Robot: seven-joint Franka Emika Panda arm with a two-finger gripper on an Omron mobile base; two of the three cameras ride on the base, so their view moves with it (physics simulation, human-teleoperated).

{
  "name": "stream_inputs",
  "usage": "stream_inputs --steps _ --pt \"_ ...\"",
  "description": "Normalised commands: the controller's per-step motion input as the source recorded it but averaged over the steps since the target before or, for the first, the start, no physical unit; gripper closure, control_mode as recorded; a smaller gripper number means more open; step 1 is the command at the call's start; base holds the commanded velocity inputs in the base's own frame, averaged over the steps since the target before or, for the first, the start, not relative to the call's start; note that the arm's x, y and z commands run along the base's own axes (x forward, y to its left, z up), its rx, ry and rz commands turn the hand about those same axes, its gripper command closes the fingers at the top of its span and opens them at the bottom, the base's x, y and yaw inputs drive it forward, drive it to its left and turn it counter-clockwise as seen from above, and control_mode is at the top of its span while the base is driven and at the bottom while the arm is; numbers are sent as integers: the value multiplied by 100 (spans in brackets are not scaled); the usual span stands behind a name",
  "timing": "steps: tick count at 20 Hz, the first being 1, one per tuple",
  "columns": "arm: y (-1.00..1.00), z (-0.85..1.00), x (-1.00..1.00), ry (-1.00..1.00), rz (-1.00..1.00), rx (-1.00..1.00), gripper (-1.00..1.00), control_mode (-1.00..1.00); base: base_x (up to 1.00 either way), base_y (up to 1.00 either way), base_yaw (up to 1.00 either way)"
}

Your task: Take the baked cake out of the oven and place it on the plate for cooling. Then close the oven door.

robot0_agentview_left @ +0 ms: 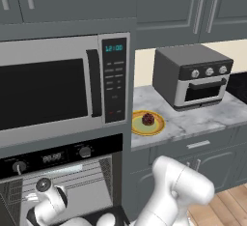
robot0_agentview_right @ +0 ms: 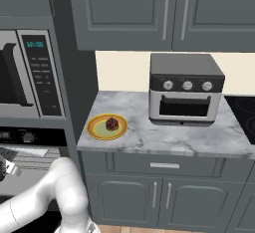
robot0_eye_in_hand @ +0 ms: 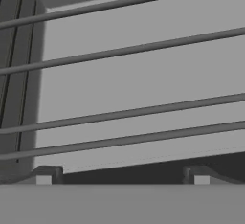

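- Cake (robot0_agentview_left: 148, 119) sits on plate (robot0_agentview_left: 157, 129), approx centre; plate on marble desk (robot0_agentview_left: 202, 116), at its left end, just beside the tall unit w/ the microwave (robot0_agentview_left: 58, 87).
- Right base view: same cake (robot0_agentview_right: 112, 124) on same plate (robot0_agentview_right: 97, 131), near desk front edge.
- Toaster oven (robot0_agentview_left: 193, 75) stands on desk to the right of plate, well apart from it.
- Oven (robot0_agentview_left: 58, 158) is below microwave; cavity open to view, wire racks (robot0_agentview_left: 79, 179) visible inside. Door is open.
- Arm reaches low in front of oven cavity.
- Hand (robot0_eye_in_hand: 122, 179): fingers (robot0_eye_in_hand: 44, 176) wide apart, nothing between them; tips point at oven interior, wire racks (robot0_eye_in_hand: 124, 113) crossing in front of pale back wall.
- Dark cooktop (robot0_agentview_right: 244, 115) at desk's right end in right base view.
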Motion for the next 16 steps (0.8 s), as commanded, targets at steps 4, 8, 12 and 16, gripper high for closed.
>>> stream_inputs --steps 4,8,12,16 --pt "21 -18 19 -17 0 0 -100 -100 0 0 0" --pt "21 -20 25 -17 0 0 -100 -100 0 0 0" --pt "20 -23 37 -17 0 0 -100 -100 0 0 0" --pt "19 -22 21 -19 0 0 -100 -100 0 0 0"
